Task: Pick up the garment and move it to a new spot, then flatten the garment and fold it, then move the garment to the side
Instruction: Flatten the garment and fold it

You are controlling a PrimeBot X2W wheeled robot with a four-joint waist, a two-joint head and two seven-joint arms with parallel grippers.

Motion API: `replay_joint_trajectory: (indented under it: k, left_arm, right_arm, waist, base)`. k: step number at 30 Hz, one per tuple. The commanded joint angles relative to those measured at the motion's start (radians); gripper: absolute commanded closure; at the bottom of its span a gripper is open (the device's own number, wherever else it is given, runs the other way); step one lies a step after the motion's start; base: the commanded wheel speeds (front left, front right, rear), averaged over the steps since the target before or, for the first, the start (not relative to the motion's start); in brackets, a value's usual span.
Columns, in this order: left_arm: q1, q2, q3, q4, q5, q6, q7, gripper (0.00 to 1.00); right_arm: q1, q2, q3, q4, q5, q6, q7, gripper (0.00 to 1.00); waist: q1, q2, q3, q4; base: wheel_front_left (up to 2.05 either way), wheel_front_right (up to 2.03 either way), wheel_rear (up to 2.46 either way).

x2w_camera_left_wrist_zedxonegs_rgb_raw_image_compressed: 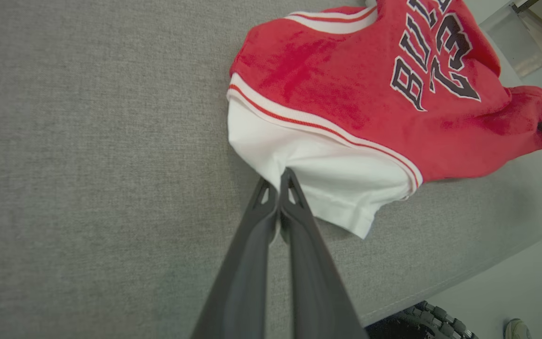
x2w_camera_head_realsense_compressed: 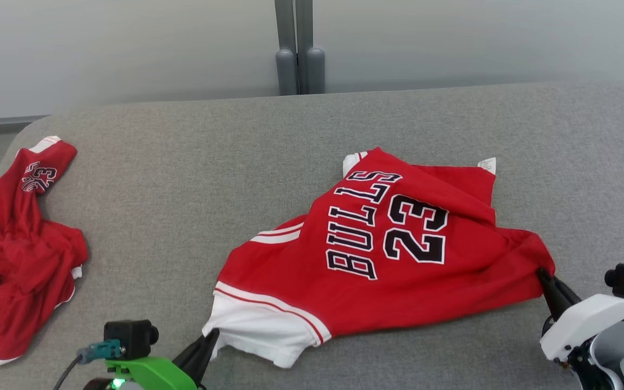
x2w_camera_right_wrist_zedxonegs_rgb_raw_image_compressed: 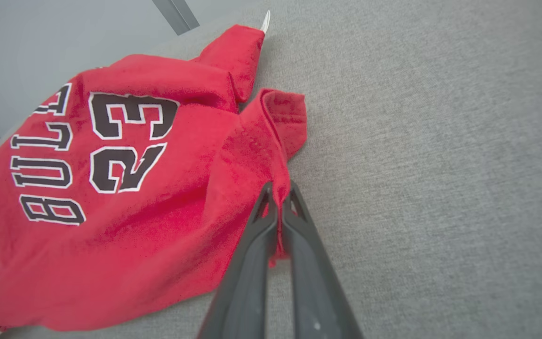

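Dark fingers of the left gripper [x2w_camera_left_wrist_zedxonegs_rgb_raw_image_compressed: 280, 178] pinch the white hem corner of the red jersey [x2w_camera_head_realsense_compressed: 388, 254], low in the frame, and the right gripper [x2w_camera_right_wrist_zedxonegs_rgb_raw_image_compressed: 279, 190] is clamped on its red edge at lower right. The jersey lies crumpled on the grey cushion [x2w_camera_head_realsense_compressed: 182, 179], seemingly gripped but not lifted. Moving, flattening, folding and setting aside all remain.

Crumpled red clothing [x2w_camera_head_realsense_compressed: 14, 254] at far left on grey fabric surface [x2w_camera_head_realsense_compressed: 182, 179], grey post [x2w_camera_head_realsense_compressed: 299, 49] behind.
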Motion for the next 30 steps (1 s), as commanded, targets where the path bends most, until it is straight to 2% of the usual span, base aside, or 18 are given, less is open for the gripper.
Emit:
replay_joint_trajectory:
  k: [1,4,9,13,21,30]
  left_arm:
    - [-0.029,0.013,-0.001,-0.018,0.001,-0.002,-0.011,1.0]
    - [-0.089,0.044,-0.005,-0.035,0.022,-0.002,-0.034,1.0]
    - [-0.265,0.089,-0.024,0.007,0.039,-0.003,-0.073,1.0]
    - [-0.467,0.114,-0.05,0.072,0.015,-0.002,-0.1,1.0]
    - [-0.915,0.129,-0.159,0.317,-0.041,-0.001,-0.124,1.0]
    - [-1.364,0.177,-0.208,0.491,-0.053,-0.001,-0.214,1.0]
  right_arm:
    - [-0.021,-0.005,0.0,-0.026,-0.003,0.0,-0.02,1.0]
    - [-0.071,0.007,0.015,-0.08,0.009,0.0,-0.051,1.0]
    - [-0.224,0.019,0.049,-0.095,0.02,0.0,-0.083,1.0]
    - [-0.395,0.013,0.066,-0.019,0.033,0.001,-0.088,1.0]
    - [-0.792,0.008,0.115,0.19,0.11,0.001,-0.093,1.0]
    - [-1.207,-0.016,0.161,0.333,0.167,0.0,-0.143,1.0]
  waist:
    - [0.0,0.0,0.002,-0.001]
    - [0.0,0.0,0.014,-0.007]
    - [0.0,0.0,0.074,-0.019]
    - [0.0,0.0,0.149,-0.012]
    - [0.0,0.0,0.277,-0.006]
    - [0.0,0.0,0.429,-0.012]
  base:
    - [0.0,0.0,0.0]
    - [0.0,0.0,0.0]
    - [0.0,0.0,0.0]
    - [0.0,0.0,0.0]
    - [0.0,0.0,0.0]
    - [0.0,0.0,0.0]
